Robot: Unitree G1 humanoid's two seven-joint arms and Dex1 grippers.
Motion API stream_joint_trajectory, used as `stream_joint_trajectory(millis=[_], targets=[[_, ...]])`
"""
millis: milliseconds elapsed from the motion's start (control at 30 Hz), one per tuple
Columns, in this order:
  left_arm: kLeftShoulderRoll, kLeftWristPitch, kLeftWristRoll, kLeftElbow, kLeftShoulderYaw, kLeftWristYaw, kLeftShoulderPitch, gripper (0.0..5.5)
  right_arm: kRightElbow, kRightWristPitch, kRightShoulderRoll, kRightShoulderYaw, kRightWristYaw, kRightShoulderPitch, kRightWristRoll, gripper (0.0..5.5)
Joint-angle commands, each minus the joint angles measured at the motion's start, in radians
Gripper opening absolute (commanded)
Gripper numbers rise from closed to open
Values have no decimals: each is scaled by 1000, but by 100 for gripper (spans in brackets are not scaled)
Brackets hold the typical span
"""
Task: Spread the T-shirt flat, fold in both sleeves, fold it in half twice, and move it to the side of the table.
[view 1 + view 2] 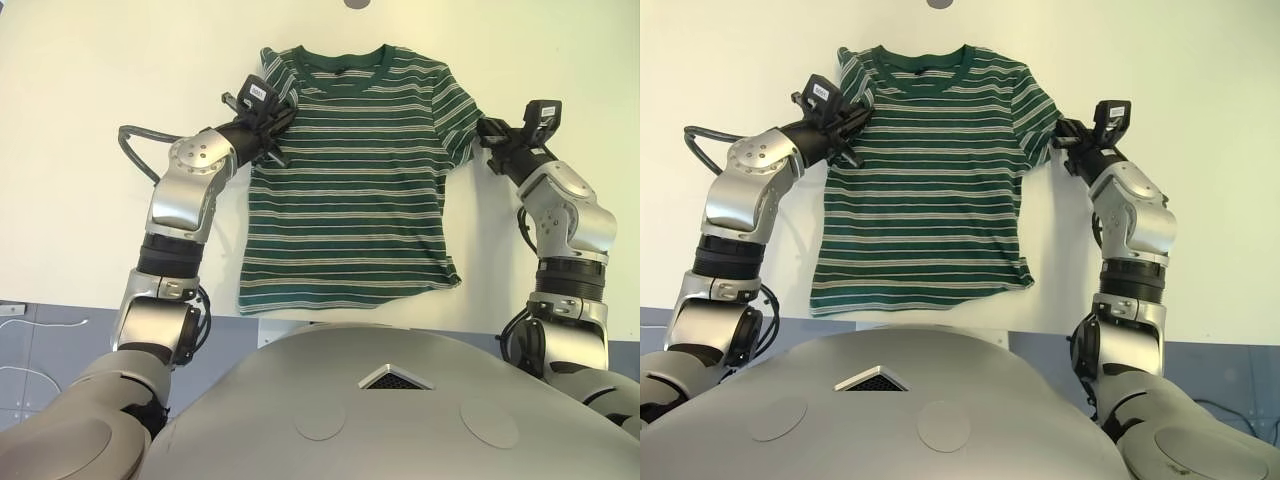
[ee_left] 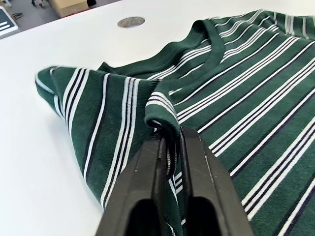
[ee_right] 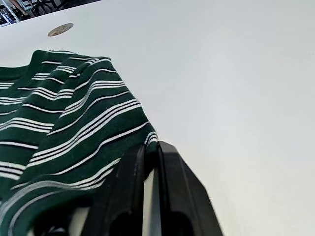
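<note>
From the head, our two eye views look forward and down over the white table, sharing the whole T-shirt mid-frame. Our wrist views sit low, close behind the left gripper and right gripper, both facing the round disc.

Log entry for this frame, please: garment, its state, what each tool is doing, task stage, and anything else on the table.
garment: green striped T-shirt, collar away from the robot
state: body spread flat on the white table; left sleeve folded in
left tool: shut on fabric at the left sleeve
right tool: shut on the hem of the right sleeve
stage: sleeve folding under way; the right sleeve likely comes next
other: grey disc at the far table edge
</note>
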Motion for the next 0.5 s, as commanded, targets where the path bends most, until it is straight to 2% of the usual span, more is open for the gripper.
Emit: stream_joint_trajectory(millis=[33,133,233,300,433,500], targets=[[-20,57,-17,-38,27,12,-16,117,-88,51,6,1,-35,-8,2,0],[-22,128,-134,-180,62,-61,30,173,-270,151,-10,53,-55,-29,2,0],[51,133,-132,-258,39,-118,76,232,-372,214,-20,144,-74,-71,-44,0],[100,102,-146,-307,82,-157,83,269,-422,262,10,242,-71,-120,-57,0],[227,33,-172,-404,132,-280,141,276,-308,280,73,395,-86,-208,-129,0],[327,7,-186,-465,166,-365,182,281,-235,293,80,439,-96,-221,-173,47]])
